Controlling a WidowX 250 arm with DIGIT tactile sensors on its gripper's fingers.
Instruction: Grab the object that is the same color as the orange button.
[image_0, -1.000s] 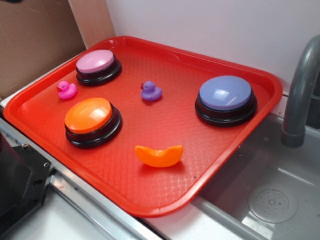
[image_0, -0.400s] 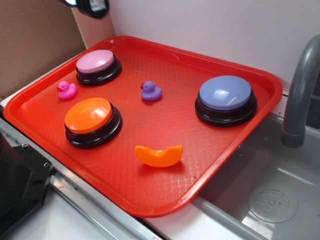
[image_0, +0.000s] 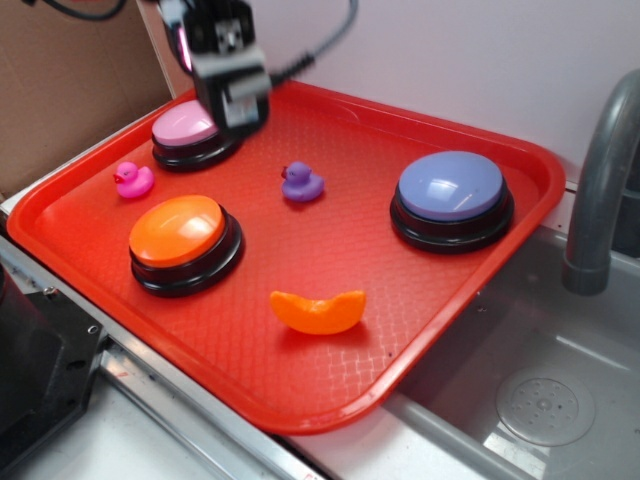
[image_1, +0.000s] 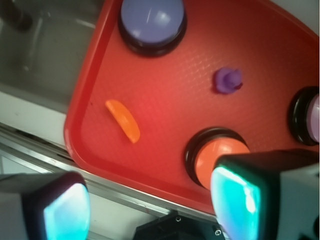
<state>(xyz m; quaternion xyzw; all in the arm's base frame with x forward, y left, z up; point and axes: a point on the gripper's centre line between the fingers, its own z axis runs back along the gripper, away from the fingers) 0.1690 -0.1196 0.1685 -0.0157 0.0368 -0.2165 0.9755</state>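
Note:
The object, a small glossy orange crescent fruit segment (image_0: 318, 311), lies near the front edge of the red tray (image_0: 340, 240). In the wrist view the segment (image_1: 123, 120) is up and to the left of my fingers. The orange button (image_0: 180, 232) sits at the tray's front left, and in the wrist view this button (image_1: 212, 152) is partly hidden behind my right pad (image_1: 235, 202). My gripper (image_0: 238, 108) hangs above the tray's back left, over the pink-topped button (image_0: 185, 128), far from the segment. The gripper (image_1: 150, 212) is open, with nothing between its pads.
A lavender-blue button (image_0: 451, 188) stands at the tray's right, a purple duck (image_0: 301, 183) in the middle and a pink duck (image_0: 132, 180) at the left. A grey faucet (image_0: 600, 190) and sink (image_0: 540, 400) lie to the right. Cardboard (image_0: 60, 90) stands behind on the left.
My gripper has come down into the exterior view from the top left and now hangs over the pink-topped button. Nothing on the tray has moved.

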